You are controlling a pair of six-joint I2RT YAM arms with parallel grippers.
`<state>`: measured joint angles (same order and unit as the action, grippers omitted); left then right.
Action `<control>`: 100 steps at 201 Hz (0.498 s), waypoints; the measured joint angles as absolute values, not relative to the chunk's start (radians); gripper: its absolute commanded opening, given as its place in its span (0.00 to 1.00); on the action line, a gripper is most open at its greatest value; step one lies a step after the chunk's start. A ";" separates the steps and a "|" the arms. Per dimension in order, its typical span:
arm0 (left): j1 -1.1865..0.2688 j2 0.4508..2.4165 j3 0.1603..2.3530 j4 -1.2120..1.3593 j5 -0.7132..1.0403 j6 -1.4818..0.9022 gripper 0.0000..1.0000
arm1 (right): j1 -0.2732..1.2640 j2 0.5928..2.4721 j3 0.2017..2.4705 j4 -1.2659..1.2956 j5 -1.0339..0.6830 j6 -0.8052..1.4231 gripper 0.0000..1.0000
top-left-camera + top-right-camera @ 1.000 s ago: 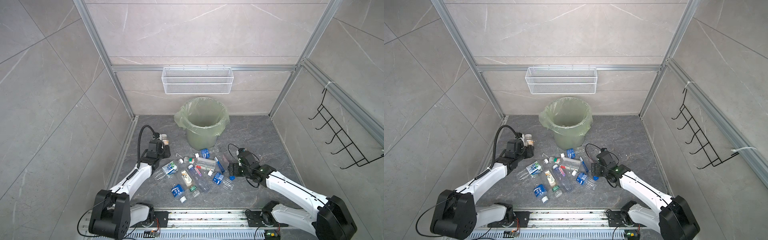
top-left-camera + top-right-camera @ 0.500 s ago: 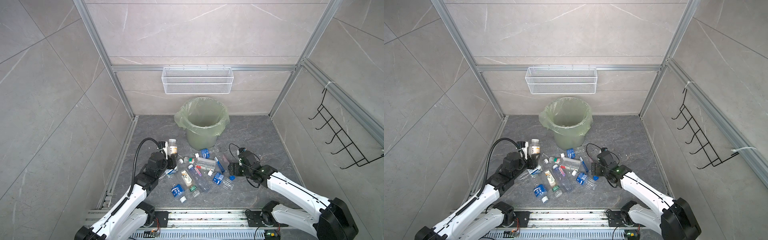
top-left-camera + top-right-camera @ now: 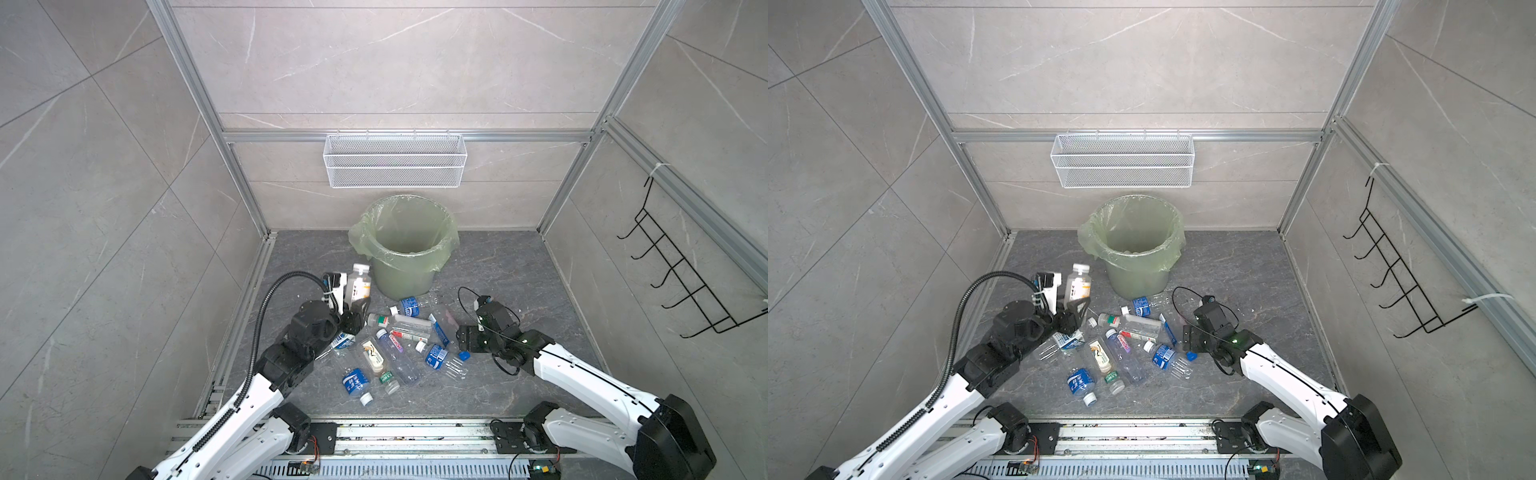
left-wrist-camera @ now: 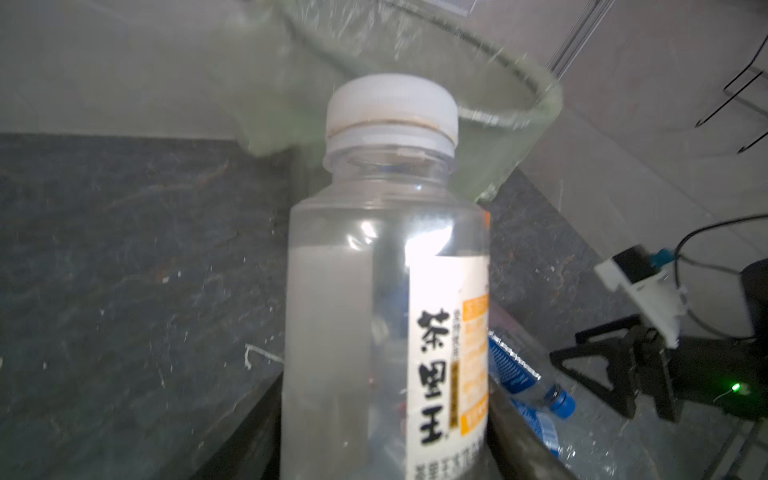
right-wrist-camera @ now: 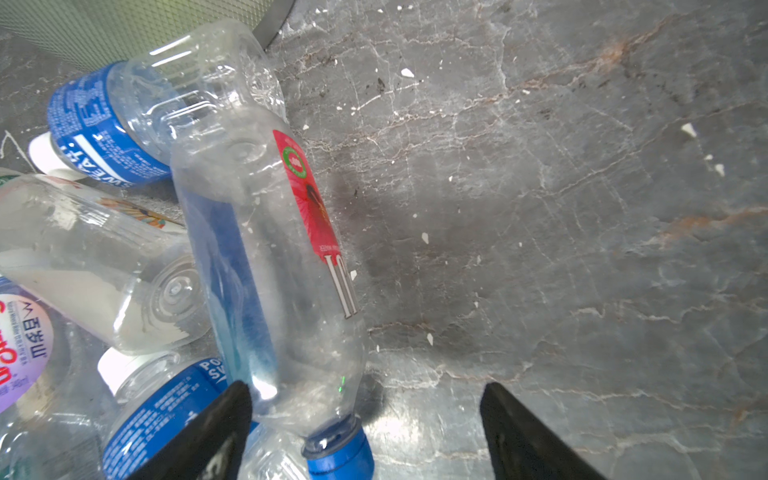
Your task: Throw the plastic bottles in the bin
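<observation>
now the left tool [image 3: 358, 308] pinches a white-capped bottle [image 4: 386, 291]; right tool [image 5: 365, 399] spread beside a red-labelled bottle [image 5: 266, 249].

The white-capped bottle [image 4: 386, 291] in the left claw [image 3: 359, 308] is clear, its white label printed black and orange. Between the right claw's [image 5: 365, 392] black fingers [image 5: 216, 432] lies a clear blue-capped bottle [image 5: 270, 270] with a red label, on the dark grey, pale-veined desk [image 5: 582, 208]. The bin [image 3: 405, 257] beyond the left claw is pale green.
</observation>
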<state>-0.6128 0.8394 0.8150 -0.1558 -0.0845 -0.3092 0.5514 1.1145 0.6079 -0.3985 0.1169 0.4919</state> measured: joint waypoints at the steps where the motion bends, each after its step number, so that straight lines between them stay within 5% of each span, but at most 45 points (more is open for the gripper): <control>1: -0.613 0.844 0.823 -0.155 -0.084 -0.308 0.40 | 0.551 1.116 0.608 -0.398 0.117 0.492 0.87; 27: -0.613 1.087 1.169 -0.144 -0.049 -0.256 0.41 | 0.552 1.151 0.614 -0.399 0.119 0.506 0.87; 35: -0.611 1.179 1.290 -0.142 -0.037 -0.239 0.56 | 0.553 1.156 0.622 -0.399 0.123 0.506 0.87; 48: -0.594 1.351 1.509 -0.147 0.006 -0.224 0.99 | 0.553 1.165 0.627 -0.400 0.130 0.508 0.88; 70: -0.555 1.594 1.784 -0.157 0.035 -0.231 1.00 | 0.553 1.170 0.629 -0.403 0.136 0.521 0.92; 100: -0.506 1.635 1.729 -0.193 0.027 -0.251 1.00 | 0.553 1.161 0.629 -0.408 0.146 0.529 0.94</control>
